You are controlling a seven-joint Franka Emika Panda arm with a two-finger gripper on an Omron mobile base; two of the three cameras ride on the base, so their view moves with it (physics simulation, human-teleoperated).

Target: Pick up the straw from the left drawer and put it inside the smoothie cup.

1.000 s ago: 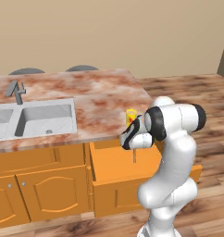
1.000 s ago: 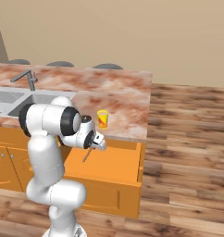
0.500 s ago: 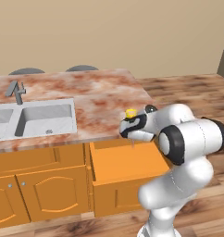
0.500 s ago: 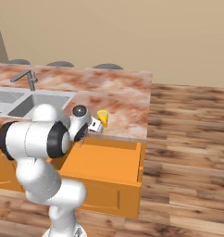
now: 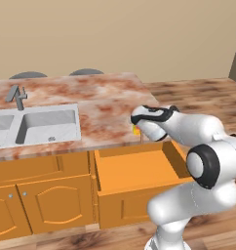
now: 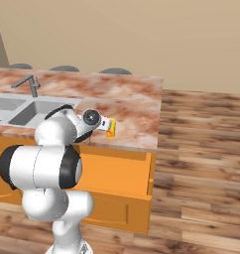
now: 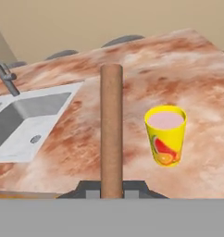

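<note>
Now the gripper [image 7: 111, 194], clamped on the straw [image 7: 111, 129], holds it upright beside the smoothie cup [image 7: 165, 134] so that it can be lowered in.

Surfaces/materials
Bench [image 7: 188, 69] polished marble-look; straw [image 7: 111, 134] matt brown; drawer [image 5: 134, 171] smooth orange wood; sink [image 5: 47, 124] pale grey marble-look.
</note>
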